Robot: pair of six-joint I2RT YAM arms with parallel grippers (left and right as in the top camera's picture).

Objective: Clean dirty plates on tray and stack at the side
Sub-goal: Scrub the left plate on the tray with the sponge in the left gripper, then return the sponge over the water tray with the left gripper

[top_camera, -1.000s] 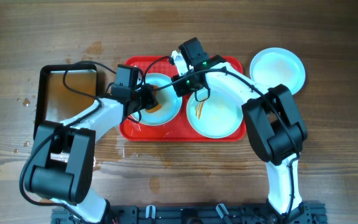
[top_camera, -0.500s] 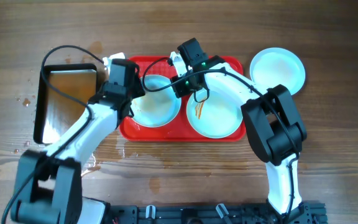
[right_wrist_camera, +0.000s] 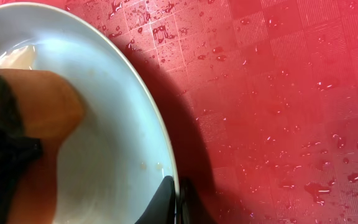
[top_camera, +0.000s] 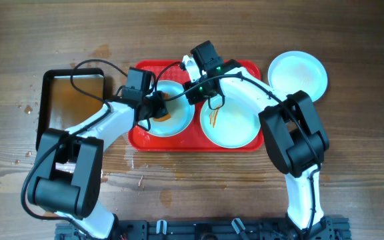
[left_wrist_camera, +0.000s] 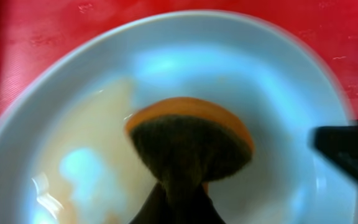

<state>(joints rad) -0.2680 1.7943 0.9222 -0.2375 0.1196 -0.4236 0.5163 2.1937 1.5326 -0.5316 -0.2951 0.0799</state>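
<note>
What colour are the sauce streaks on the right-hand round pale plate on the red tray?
Orange streaks on that pale round plate, best in the overhead view.

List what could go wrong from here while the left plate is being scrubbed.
The right gripper seems to pinch only the wet rim of the left plate; scrubbing could twist it loose.
The sponge in the left gripper works close to the right gripper's finger; they could collide.
Water beads on the tray might let the plate slide.
</note>
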